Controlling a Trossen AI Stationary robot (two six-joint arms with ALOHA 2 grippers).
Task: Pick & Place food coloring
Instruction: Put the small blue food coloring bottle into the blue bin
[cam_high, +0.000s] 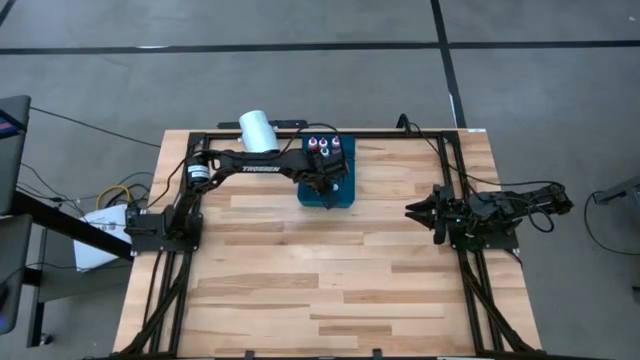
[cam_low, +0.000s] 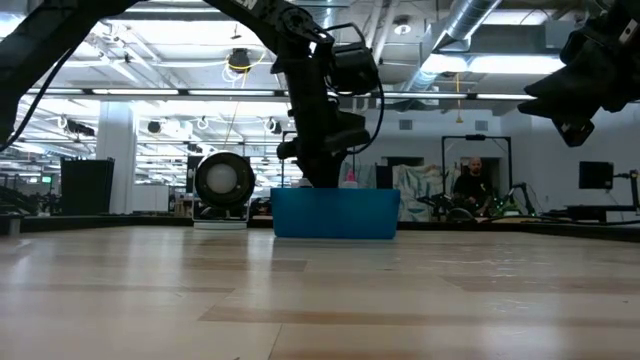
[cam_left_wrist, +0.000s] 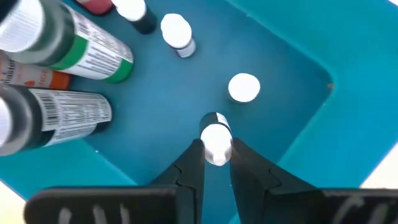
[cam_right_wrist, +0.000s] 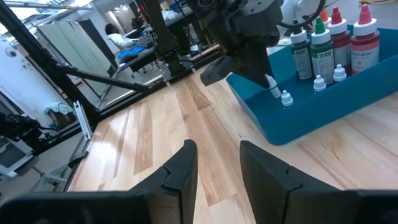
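A blue tray (cam_high: 341, 196) stands at the table's far middle. In it are several food coloring bottles: taller ones with labels (cam_left_wrist: 93, 46) along its far side and tiny white-capped ones (cam_left_wrist: 244, 87) on its floor. My left gripper (cam_left_wrist: 217, 149) reaches down into the tray's near part (cam_high: 322, 185) and is shut on one tiny white-capped bottle (cam_left_wrist: 216, 134). My right gripper (cam_right_wrist: 214, 152) waits at the table's right side (cam_high: 412, 212), open and with nothing between its fingers. My left gripper pinches the tiny bottle's white-capped top (cam_left_wrist: 217, 142) between its two fingertips. The fingers come steeply from above, slanting down into the tray. In the right wrist view the bottle (cam_right_wrist: 272, 87) sticks out below the fingers, slightly tilted; the tray wall hides its lower end.
A large white cylinder (cam_high: 258, 130) lies at the table's far edge, left of the tray. The tray's walls (cam_right_wrist: 311, 115) rise around the bottles. Bare wooden table (cam_high: 320, 270) stretches from the tray to the near edge. A person (cam_low: 467, 185) stands in the room beyond.
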